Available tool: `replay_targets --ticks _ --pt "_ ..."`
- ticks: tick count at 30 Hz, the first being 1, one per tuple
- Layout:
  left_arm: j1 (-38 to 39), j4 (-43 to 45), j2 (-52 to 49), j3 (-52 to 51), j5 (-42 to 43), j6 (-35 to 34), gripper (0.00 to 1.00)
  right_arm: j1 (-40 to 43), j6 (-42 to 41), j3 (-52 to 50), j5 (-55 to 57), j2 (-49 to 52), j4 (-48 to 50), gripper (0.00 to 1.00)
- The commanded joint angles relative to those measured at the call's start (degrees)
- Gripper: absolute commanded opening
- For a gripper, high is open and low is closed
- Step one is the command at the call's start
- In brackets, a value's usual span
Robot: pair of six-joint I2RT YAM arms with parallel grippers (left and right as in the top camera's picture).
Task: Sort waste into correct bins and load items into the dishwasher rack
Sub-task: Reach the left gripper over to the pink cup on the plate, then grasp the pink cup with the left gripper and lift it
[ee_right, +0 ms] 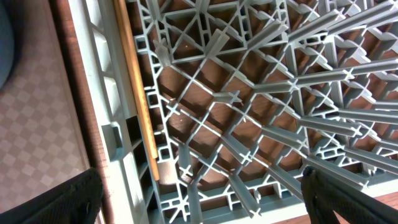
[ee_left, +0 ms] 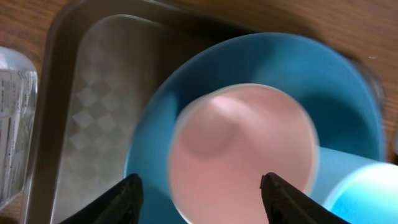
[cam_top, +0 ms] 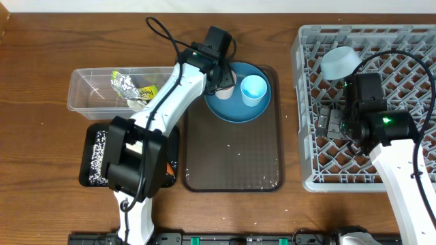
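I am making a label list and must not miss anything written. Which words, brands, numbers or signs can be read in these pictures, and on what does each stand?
No text can be read in any view.
yellow-green wrapper in the clear tub: any print is too small to read.
grey print in rows at the left edge of the left wrist view, at the tub: too blurred to read.
Nothing else shows writing.

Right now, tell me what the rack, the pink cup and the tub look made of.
Rack: grey moulded plastic, matte; thin ribbed lattice with upright pegs.
Pink cup: probably plastic or melamine, smooth satin; even pale colour and soft sheen, though the view is blurred.
Tub: clear, glossy plastic; the grain of the table shows through it.
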State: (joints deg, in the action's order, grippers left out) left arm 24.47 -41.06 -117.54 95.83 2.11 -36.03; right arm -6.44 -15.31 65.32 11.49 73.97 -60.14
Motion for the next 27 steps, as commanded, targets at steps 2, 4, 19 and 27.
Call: replay_targets --ticks 2,4,19,27 --pt "-0.28 -0.11 -1.46 0.48 -2.64 -0.07 0.61 0.42 -0.5 0.83 0.48 -0.15 0.09 0.99" --pt "-0.28 -0.11 -1.97 0.28 -2.84 -0.07 0.57 0.42 -0.5 0.83 0.48 -0.15 0.09 0.99" --pt "-2.23 -0.83 0.0 0.09 -7.13 -0.02 0.06 0.42 -0.48 0.83 0.48 -0.15 0.09 0.99" --pt "-3.43 -4.15 10.05 0.09 -7.13 0.42 0.06 0.42 -0.5 0.83 0.46 -0.15 0.09 0.99"
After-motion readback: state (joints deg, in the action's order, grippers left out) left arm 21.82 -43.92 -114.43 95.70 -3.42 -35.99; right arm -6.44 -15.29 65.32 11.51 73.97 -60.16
